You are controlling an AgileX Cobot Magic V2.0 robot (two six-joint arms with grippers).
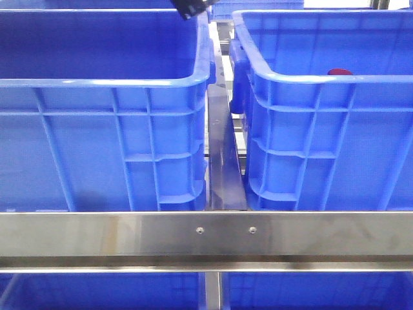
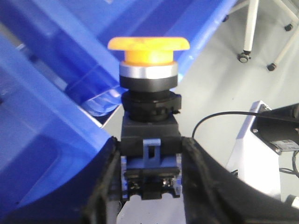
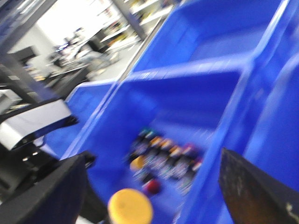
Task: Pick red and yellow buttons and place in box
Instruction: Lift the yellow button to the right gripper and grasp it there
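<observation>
My left gripper [image 2: 150,172] is shut on the black body of a yellow button [image 2: 148,50], whose orange-yellow domed cap points away from the wrist. It hangs in the air beside a blue box [image 2: 42,140]. My right gripper [image 3: 152,196] is open and empty over a blue box [image 3: 187,102] that holds several buttons in a blurred row. Among them is a dark red button [image 3: 152,186]. A yellow cap [image 3: 130,206] shows nearer, between the fingers; I cannot tell what it rests on. In the front view a red button top [image 1: 340,72] peeks over the right box's rim [image 1: 303,79].
Two alike blue crates stand side by side, the left one [image 1: 97,82] showing nothing inside. A steel divider [image 1: 224,155] runs between them and a steel rail [image 1: 206,232] crosses in front. A black arm part [image 1: 190,8] shows at the top edge.
</observation>
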